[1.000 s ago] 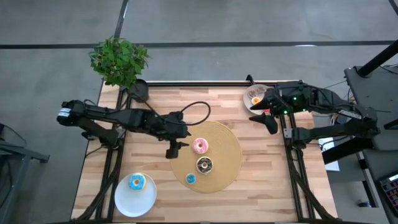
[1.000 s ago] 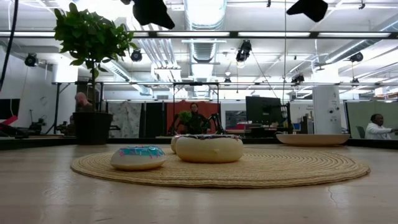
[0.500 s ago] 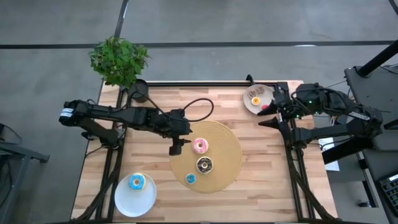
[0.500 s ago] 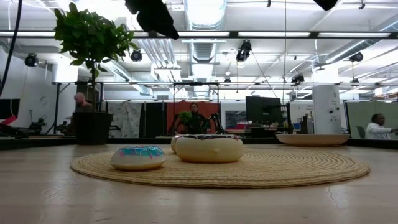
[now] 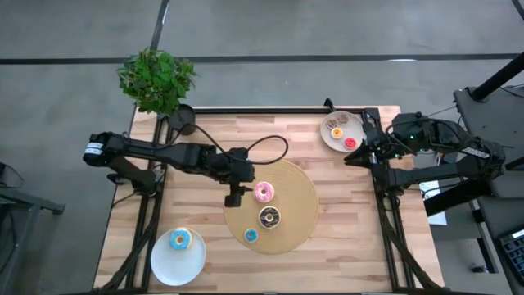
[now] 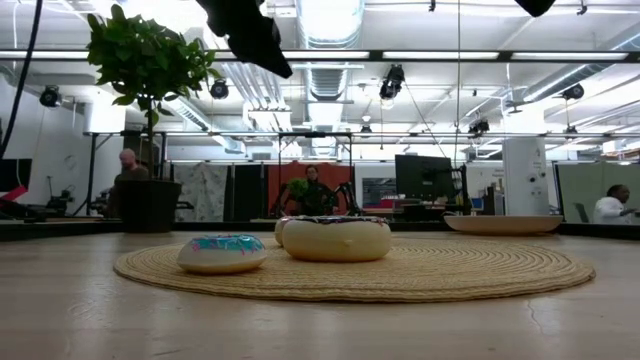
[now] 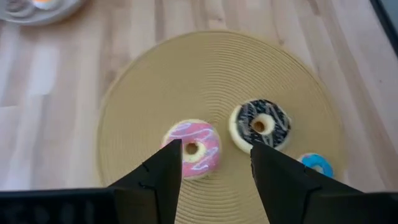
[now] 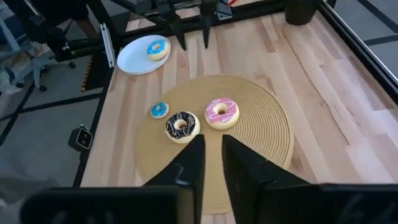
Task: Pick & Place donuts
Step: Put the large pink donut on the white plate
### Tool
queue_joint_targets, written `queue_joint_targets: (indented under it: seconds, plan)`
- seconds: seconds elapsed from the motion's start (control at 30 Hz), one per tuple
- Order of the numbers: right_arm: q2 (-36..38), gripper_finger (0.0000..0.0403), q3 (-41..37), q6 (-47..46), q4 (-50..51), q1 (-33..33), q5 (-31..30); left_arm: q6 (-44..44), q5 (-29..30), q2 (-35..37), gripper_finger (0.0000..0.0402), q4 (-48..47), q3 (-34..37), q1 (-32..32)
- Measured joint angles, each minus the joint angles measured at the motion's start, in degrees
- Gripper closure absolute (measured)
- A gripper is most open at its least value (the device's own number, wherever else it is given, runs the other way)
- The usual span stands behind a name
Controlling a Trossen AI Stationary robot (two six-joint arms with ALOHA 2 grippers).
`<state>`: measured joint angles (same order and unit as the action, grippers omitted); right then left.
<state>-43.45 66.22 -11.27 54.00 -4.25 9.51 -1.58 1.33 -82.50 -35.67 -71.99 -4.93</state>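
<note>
Right arm clear of the far plate, left arm closing on the pink donut

Nearest, at 7 o'clock, a light-blue iced donut [image 5: 179,240] sits on a plain white plate [image 5: 166,263]; on the round woven straw mat [image 5: 299,184] lie a tiny blue ring [image 5: 250,236], a chocolate-iced donut [image 5: 269,217] and a pink-iced donut [image 5: 264,192]. The left gripper [image 7: 214,163] has slid in from 9 o'clock and hangs over the pink one, fingers apart — likely the next pick. At 1 o'clock the right gripper [image 8: 211,155] has pulled back from the small plate [image 5: 345,121] of tiny donuts, fingers drawn nearly together, empty — that drop looks done.
</note>
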Motion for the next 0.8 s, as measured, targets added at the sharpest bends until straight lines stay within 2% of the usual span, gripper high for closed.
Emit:
queue_joint_targets:
  seconds: [0.23, 0.8]
  plan:
    - [0.72, 0.0393, 0.0, -0.04, 0.38, 0.0, -0.01, -2.01, -2.76, -3.74, 0.0239, -0.19, -0.08, -0.04]
    - [1.45, 0.0394, 0.0, -1.79, 1.55, 0.0, -0.45, -10.46, -4.03, -8.18, 0.0238, -0.97, -3.87, -0.07]
